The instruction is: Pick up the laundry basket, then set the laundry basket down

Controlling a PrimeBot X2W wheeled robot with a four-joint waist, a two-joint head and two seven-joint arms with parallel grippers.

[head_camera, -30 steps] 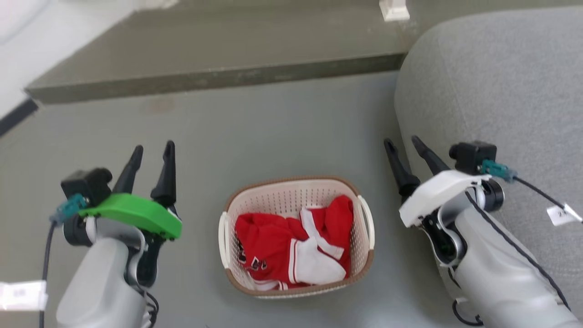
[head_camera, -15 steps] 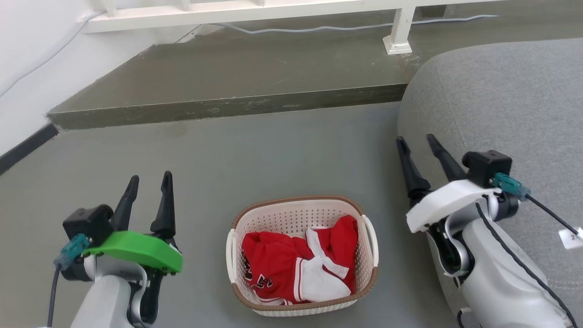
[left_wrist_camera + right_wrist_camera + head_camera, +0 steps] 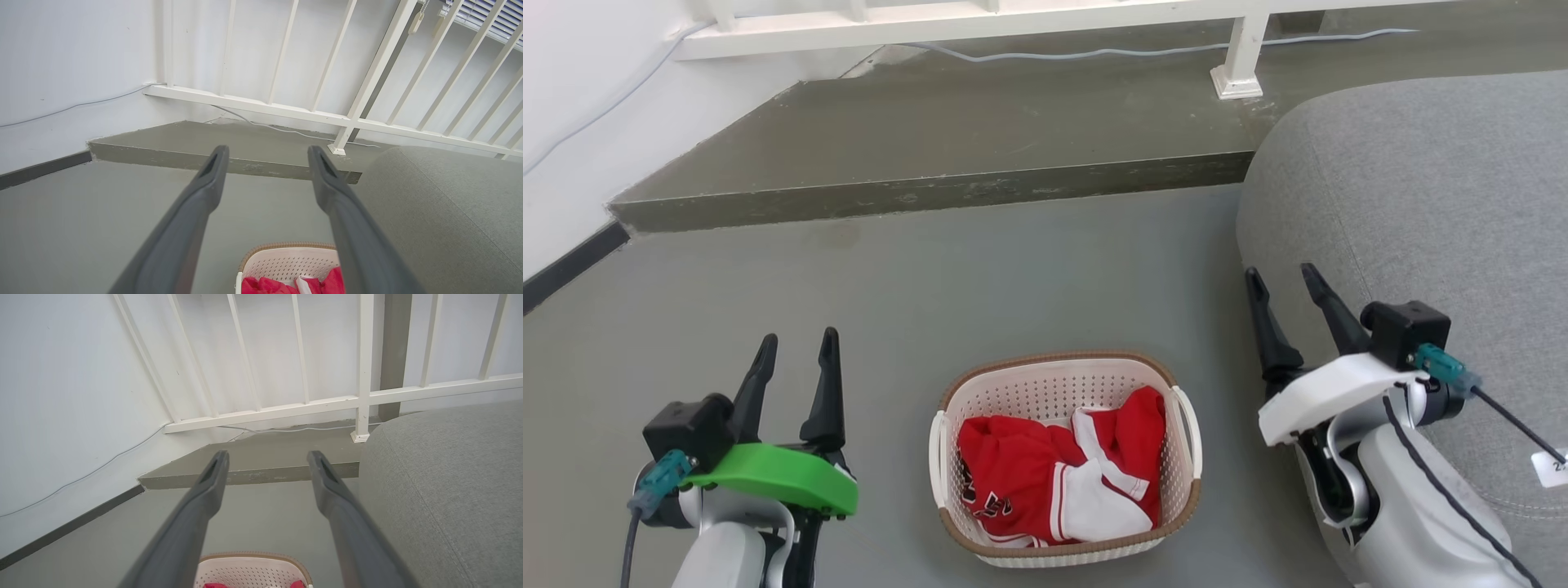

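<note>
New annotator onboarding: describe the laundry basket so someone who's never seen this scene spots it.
Find the big grey sofa on the right, then the grey floor beside it, below the raised step. On that floor, between the left hand and right hand, sits the laundry basket. Unlike its grey surroundings, it is cream and perforated, with brown rim bands, white side handles and red-and-white clothing inside.

A smooth grey floor [image 3: 1013, 278] is bordered by a raised grey-green concrete step [image 3: 931, 135], on which a white barred railing [image 3: 980, 20] is mounted and a thin pale cable [image 3: 1094, 53] is laid. A rounded grey fabric cushion [image 3: 1437, 180] is seen at the right.
</note>
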